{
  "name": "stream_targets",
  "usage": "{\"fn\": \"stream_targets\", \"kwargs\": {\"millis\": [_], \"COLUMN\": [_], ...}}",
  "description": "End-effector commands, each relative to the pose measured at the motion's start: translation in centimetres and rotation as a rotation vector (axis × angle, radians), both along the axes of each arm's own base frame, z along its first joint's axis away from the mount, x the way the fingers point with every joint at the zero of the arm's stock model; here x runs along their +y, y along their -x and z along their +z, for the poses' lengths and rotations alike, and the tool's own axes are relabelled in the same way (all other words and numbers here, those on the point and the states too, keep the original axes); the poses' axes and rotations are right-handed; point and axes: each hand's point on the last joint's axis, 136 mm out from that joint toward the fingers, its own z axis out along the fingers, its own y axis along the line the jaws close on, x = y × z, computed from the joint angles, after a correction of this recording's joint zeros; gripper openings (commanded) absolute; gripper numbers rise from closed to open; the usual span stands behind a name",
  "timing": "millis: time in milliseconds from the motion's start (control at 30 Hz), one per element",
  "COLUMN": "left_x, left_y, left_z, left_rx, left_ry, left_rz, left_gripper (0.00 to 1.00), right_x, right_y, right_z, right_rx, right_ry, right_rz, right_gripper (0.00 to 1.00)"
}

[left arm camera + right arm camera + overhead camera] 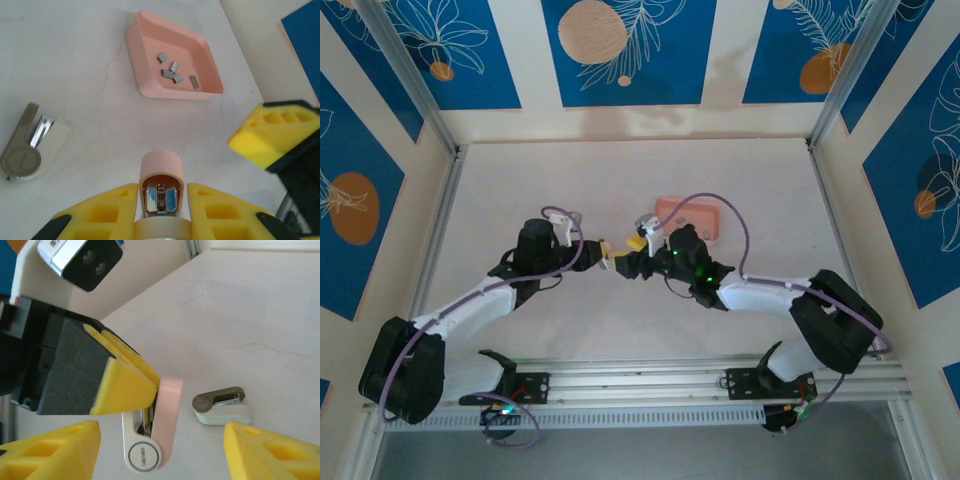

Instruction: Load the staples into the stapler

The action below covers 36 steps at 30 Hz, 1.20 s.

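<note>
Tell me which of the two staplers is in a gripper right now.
The pink stapler, clamped in the left gripper. The grey-brown stapler lies free on the table, touched by neither gripper.

Left hand (161,201) clenched, right hand (161,432) agape.

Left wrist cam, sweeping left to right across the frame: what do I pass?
grey-and-white stapler lying open → pink stapler clamped in the left gripper → a yellow finger of the right gripper. The pink tray is left out: it overlaps the pink stapler's span.
</note>
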Motion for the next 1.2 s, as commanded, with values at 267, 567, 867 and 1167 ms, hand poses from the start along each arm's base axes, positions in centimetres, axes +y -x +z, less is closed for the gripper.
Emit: {"fn": "stream_targets", "kwargs": {"millis": [267, 567, 867, 1167], "left_x": [-2.1, -3.1, -2.6, -2.2], "left_y": [2.1, 5.4, 6.4, 6.8], "left_z": [5.4, 5.1, 5.6, 4.7], "left_rx": [-0.627, -0.912, -1.017, -0.997], "left_ry": [-0.149, -0.193, -0.251, -0.291], "left_rz": [-0.366, -0.630, -0.654, -0.671], "left_gripper": [0.00, 0.00, 0.00, 0.00], "right_x": [-3.3, -1.4, 0.4, 1.5], "right_y": [0.5, 2.3, 3.2, 3.4], "right_z": [3.8, 3.6, 2.1, 2.5], "right_rx": [0.275, 0.433, 0.526, 0.523], "right_ry": [-0.156, -0.129, -0.114, -0.119], "right_rz": [0.087, 0.207, 0.265, 0.312], "right_gripper": [0.69, 0.71, 0.71, 0.72]}}
